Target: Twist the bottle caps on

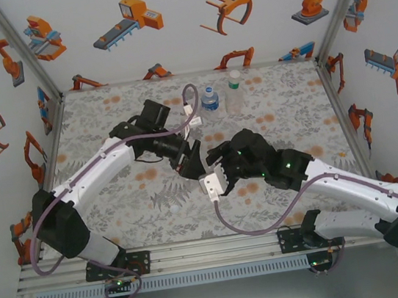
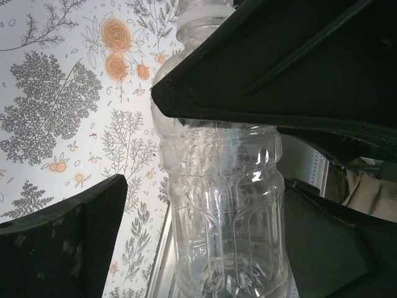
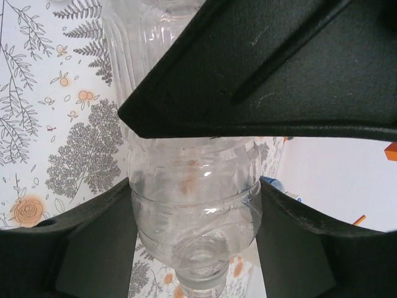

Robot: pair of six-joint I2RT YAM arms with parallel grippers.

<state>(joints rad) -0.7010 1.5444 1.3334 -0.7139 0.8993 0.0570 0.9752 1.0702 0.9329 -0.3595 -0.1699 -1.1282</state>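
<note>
1 clear bottle (image 3: pixel 186 217), well in front of the blue-labelled bottle (image 1: pixel 210 99), is clamped in the right hand (image 3: pixel 195 192); the left hand (image 2: pixel 201 198) stands loose around it. Capping this one seems underway; next, the left hand must close squarely.

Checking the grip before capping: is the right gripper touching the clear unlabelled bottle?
Touching. The right wrist view shows the clear unlabelled bottle pinched between the fingers of the right gripper, with no gap on either side.
</note>
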